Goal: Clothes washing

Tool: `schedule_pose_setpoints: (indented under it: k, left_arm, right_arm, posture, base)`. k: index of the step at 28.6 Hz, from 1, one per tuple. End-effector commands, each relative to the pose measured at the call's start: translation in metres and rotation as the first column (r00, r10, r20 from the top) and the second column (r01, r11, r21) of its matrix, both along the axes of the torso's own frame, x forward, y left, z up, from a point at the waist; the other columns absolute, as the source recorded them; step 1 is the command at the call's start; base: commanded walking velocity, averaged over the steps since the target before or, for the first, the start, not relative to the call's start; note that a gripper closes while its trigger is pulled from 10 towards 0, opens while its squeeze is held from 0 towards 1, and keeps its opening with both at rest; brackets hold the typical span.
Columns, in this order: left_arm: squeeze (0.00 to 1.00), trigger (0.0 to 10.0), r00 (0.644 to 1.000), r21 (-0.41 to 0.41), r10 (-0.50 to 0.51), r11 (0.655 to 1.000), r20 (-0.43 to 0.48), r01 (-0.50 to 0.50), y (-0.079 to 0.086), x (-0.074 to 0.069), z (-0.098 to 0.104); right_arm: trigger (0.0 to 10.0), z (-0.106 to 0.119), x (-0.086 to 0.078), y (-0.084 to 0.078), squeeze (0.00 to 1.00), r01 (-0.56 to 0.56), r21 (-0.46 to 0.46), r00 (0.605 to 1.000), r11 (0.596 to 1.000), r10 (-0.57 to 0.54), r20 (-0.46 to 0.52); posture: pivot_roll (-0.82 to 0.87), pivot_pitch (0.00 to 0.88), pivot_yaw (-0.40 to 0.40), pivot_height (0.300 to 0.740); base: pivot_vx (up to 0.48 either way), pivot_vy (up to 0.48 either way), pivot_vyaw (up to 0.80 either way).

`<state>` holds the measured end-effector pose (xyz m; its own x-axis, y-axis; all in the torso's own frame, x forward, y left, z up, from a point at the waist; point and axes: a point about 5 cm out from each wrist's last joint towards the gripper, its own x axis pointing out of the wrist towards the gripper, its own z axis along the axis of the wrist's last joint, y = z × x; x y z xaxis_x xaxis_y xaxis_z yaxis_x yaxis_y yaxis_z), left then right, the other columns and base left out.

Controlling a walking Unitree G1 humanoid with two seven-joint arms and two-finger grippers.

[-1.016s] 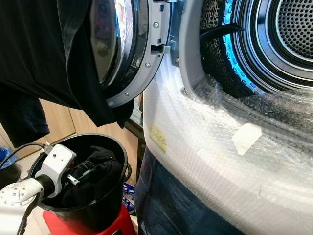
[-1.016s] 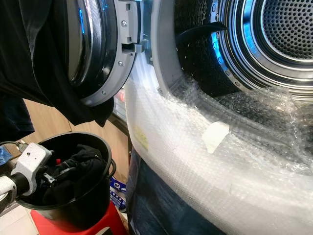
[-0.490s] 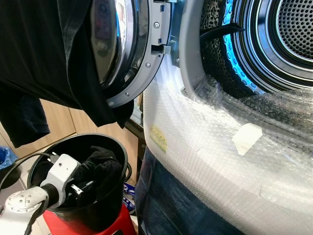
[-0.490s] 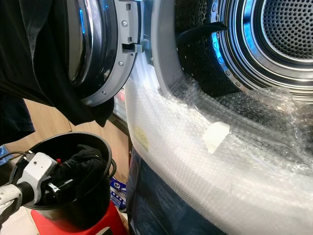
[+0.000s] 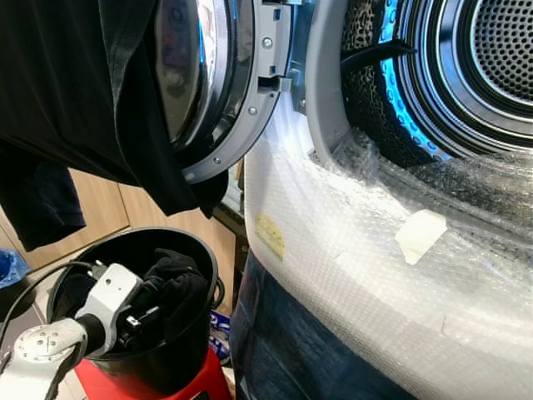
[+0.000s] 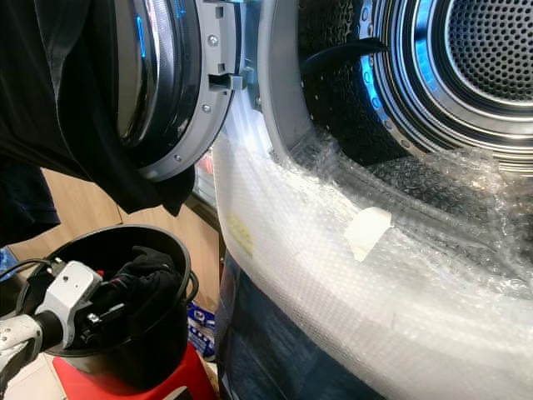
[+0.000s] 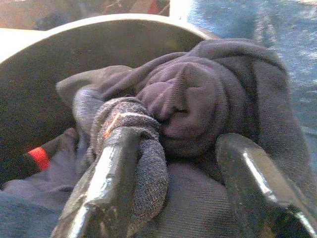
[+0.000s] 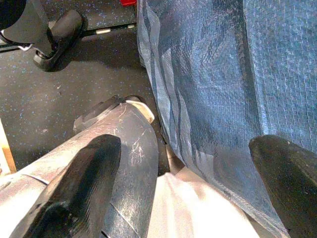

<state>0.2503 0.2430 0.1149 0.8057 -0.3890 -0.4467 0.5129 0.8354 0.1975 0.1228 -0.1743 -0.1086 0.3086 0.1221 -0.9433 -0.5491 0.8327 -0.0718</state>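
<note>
My left hand (image 7: 173,163), fingers apart, presses into the dark clothes (image 7: 198,94) heaped inside the black bucket (image 5: 196,350); my right hand (image 8: 183,188) hangs open beside blue sheeting (image 8: 223,74).

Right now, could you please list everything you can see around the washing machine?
Washing machine drum: one, steel, lit blue, upper right.
Door: one, open, left of the drum.
Bubble wrap: clear, over the machine's front.
Black garment: one, draped over the door.
Bucket: one, black, lower left.
Dark clothes: a bundle, in the bucket.
Stool: one, red, under the bucket.
Left pincer: open, fingers astride the clothes.
Right pincer: open, hanging beside blue covering.
</note>
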Motion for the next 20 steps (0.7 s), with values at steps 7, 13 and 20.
schedule_pose_setpoints:
  k: [7,13,20]
  left_arm:
    - [0.00,0.0,0.998,0.012,-0.015,1.000,-0.057,0.015,0.005,-0.008,-0.004]
    - [0.00,0.0,0.998,-0.015,-0.033,0.999,-0.048,0.033,0.001,-0.007,-0.001]
    - [0.00,0.0,0.996,-0.175,-0.055,0.982,0.072,0.067,-0.005,0.001,0.031]
  right_arm:
    - [10.0,-0.003,-0.011,-0.007,0.00,0.011,-0.020,0.999,1.000,-0.012,-0.039]
    - [10.0,-0.003,-0.011,-0.007,0.00,0.009,-0.021,0.999,1.000,-0.010,-0.038]
    - [10.0,-0.003,-0.010,-0.007,0.00,0.014,-0.021,0.999,1.000,-0.015,-0.034]
  posture:
    - [0.31,0.000,-0.101,0.740]
    - [0.31,0.000,-0.101,0.740]
    - [0.30,0.000,-0.094,0.740]
  base:
    - [0.000,0.000,0.00]
    - [0.000,0.000,0.00]
    - [0.000,0.000,0.00]
